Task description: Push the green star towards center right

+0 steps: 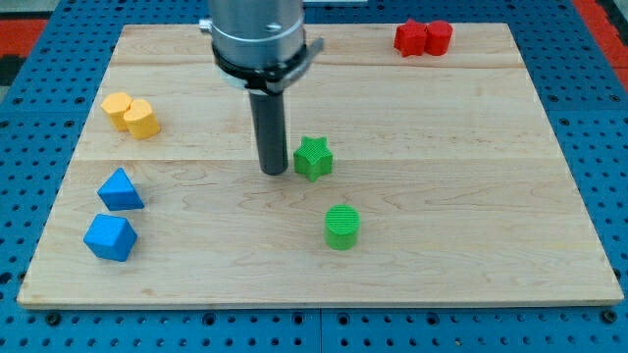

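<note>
risk: my tip [273,173], a bare rod with no hand to spread, sits just left of the green star [313,158] mid-desk; an off-centre push could spin it toward the green cylinder [342,226].

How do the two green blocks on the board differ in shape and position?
The green star has a pointed outline; the green cylinder is round with a ribbed top. The star lies near the board's middle, the cylinder nearer the view's bottom and slightly to the right. My tip sits just at the star's left, close or touching; the cylinder lies well clear of it. Both are the same bright green and similar in size.
</note>
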Available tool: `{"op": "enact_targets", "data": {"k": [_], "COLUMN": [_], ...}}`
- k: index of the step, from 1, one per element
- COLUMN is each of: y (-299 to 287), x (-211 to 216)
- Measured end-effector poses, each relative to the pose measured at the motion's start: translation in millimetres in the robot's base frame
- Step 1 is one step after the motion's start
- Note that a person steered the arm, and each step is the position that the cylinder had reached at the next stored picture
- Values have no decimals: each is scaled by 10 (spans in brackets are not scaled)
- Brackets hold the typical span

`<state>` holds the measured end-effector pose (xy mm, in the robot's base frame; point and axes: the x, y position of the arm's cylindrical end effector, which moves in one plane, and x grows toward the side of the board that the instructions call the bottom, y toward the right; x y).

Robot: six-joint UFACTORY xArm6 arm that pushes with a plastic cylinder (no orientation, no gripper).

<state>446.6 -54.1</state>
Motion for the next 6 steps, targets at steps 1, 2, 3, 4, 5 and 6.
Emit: {"op": "enact_targets", "data": {"k": [1,2,3,4,5,6], "y": [716,1415,1861,1422,1459,954], "x": [-20,-37,-182,366,1068,1141]}}
